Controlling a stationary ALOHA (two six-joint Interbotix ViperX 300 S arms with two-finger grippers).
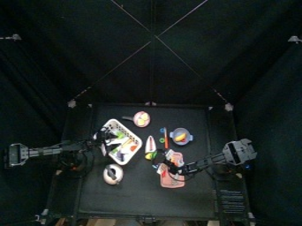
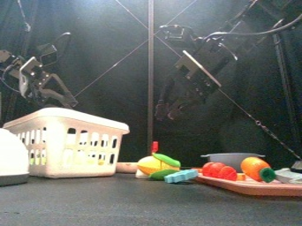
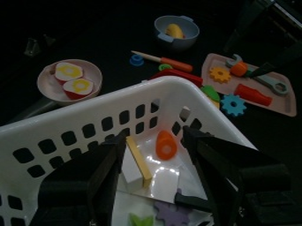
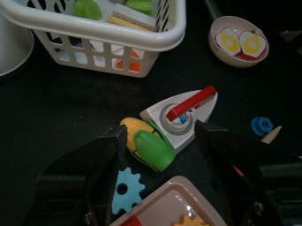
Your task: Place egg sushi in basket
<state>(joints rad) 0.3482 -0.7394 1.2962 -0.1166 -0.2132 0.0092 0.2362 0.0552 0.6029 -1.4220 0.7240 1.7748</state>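
The white latticed basket stands at the table's left and shows in the front view. Inside it lies a yellow slab on white, the egg sushi, beside an orange piece. My left gripper hangs open and empty just over the basket, with the sushi lying below between its jaws. My right gripper is open and empty above a yellow-green corn toy and a white-and-red toy, right of the basket.
A small frying pan with halved eggs sits behind the basket. A blue-rimmed bowl stands further right. A pink tray with toy foods lies front right. A white rounded object stands front left.
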